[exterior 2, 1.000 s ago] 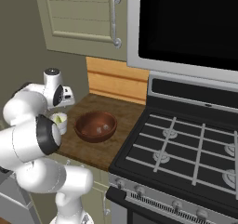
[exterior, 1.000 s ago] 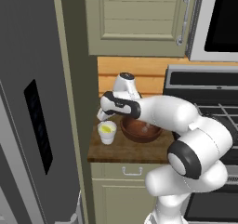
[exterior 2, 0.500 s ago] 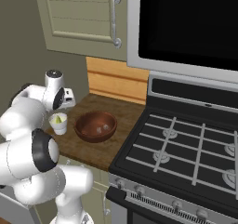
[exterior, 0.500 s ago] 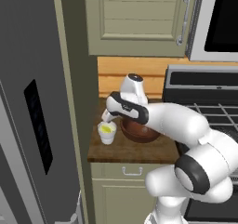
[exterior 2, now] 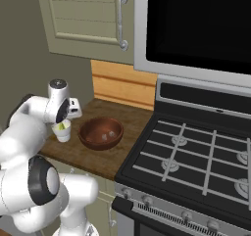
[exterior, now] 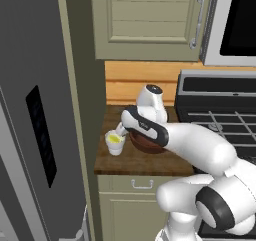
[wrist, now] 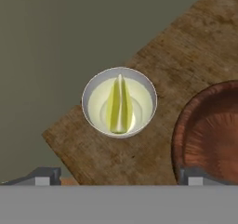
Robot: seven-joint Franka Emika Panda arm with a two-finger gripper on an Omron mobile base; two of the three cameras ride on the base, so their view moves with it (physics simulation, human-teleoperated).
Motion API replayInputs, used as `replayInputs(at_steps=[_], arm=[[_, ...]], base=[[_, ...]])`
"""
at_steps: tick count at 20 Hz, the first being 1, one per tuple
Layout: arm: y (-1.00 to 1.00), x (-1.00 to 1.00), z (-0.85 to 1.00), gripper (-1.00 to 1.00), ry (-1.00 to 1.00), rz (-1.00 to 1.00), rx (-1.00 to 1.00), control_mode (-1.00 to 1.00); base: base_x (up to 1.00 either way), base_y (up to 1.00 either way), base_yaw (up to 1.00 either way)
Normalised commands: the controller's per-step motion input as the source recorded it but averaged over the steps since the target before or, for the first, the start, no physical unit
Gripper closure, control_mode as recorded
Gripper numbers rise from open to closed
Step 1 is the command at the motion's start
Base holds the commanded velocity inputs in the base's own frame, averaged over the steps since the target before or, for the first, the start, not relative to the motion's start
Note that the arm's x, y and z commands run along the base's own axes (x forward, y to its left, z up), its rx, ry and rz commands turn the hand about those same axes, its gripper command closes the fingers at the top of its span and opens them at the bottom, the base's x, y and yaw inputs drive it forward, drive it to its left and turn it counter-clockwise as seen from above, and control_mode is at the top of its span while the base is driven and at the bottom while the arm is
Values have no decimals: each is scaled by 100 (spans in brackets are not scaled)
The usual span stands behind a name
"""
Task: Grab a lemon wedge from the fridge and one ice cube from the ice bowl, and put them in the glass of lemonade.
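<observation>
Lemon wedge (wrist: 119, 104) lies in the one glass of lemonade (wrist: 119, 102) on the wooden worktop (wrist: 153, 69), below the gripper (wrist: 118, 175), whose jaws stand apart and empty. One ice bowl (exterior 2: 101, 132) sits just beside the glass; stove (exterior 2: 196, 152) beyond.

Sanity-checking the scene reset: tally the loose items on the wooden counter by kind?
Cups: 1, the glass of lemonade
Lemon wedges: 1, the lemon wedge inside the cup
Bowls: 1, the ice bowl
Ice cubes: 2 pale cubes in the bowl, as far as visible
Total: 5
</observation>
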Motion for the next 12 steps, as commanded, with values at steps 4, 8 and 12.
replayInputs(at_steps=[4, 8, 12], arm=[[-69, 0, 8, -100, 0, -4, 0, -100], [-60, -24, 26, -100, 0, -3, 0, -100], [-28, -20, 29, -100, 0, -7, -5, -100]], base=[[0, 0, 0], [0, 0, 0], [0, 0, 0]])
